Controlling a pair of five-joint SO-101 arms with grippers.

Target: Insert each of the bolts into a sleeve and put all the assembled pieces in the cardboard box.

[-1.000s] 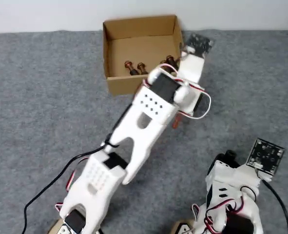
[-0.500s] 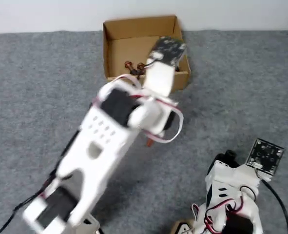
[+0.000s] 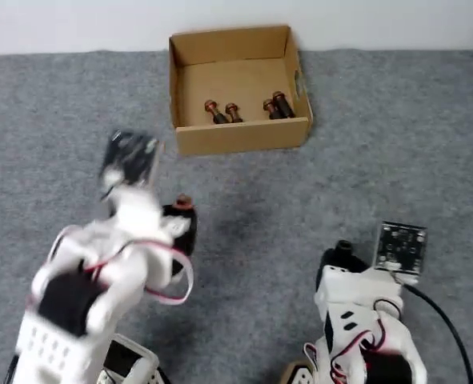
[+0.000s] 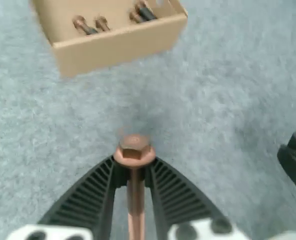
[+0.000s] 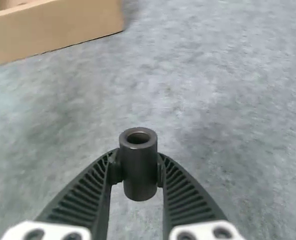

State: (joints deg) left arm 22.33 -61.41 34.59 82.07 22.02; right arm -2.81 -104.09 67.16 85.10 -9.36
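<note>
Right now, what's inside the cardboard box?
Four bolt-and-sleeve pieces lie in two pairs on the floor of the cardboard box, near its front wall. In the left wrist view that wall hides the floor strip right behind it.

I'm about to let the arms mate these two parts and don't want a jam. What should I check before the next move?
1. Grip on bolt in left end effector: ok.
2. Grip on sleeve in right end effector: ok.
3. Sleeve mouth open: ok; deeper in, cannot tell.
4. Bolt shank tip free for insertion: cannot tell.
5. Bolt lined up with sleeve: not ok, arms apart.
6. Room in cardboard box beside the pieces inside: ok.
</note>
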